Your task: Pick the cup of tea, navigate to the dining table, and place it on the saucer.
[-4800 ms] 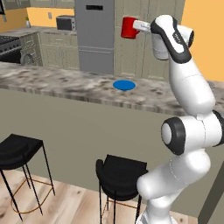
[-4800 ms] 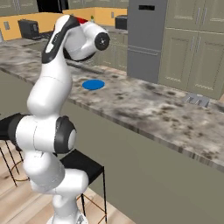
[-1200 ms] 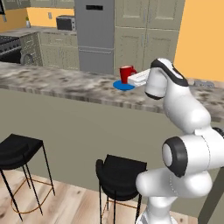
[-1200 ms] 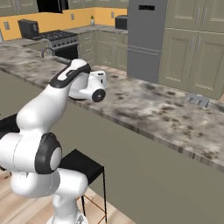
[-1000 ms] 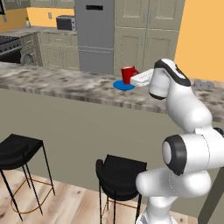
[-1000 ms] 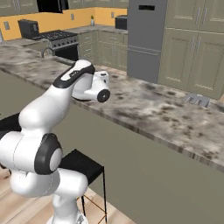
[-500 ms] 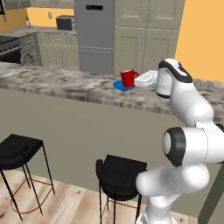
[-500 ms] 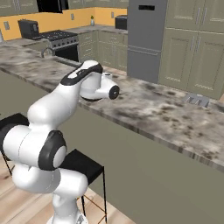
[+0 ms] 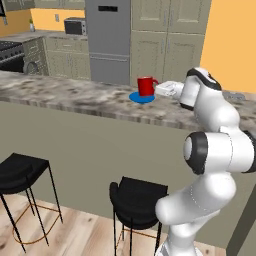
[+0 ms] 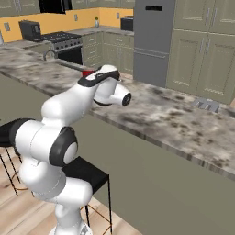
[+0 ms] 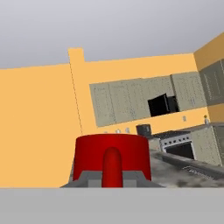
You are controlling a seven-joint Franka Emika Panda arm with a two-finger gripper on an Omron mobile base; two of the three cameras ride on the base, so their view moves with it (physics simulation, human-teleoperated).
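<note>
The cup of tea [image 9: 145, 85], a glossy red mug, is held upright just above the blue saucer [image 9: 140, 98] on the marble-topped dining table [image 9: 60, 97]. My gripper [image 9: 159, 88] reaches in level from the right and is shut on the mug's handle. In the hand view the cup of tea [image 11: 92, 155] sits close, its handle facing me between the fingertips of my gripper [image 11: 112, 178]. In the right base view my arm hides all but a red sliver of the cup of tea [image 10: 87, 72].
Two black stools [image 9: 20, 167] [image 9: 138, 194] stand below the table's front panel. A small grey object [image 10: 205, 104] lies on the top to the right. A grey fridge [image 9: 107, 40] and cabinets stand beyond, with a stove [image 10: 64, 40] at the far left.
The cup has come down to just above the saucer, and the arm's elbow has swung right and up while the hand stays at the handle.
</note>
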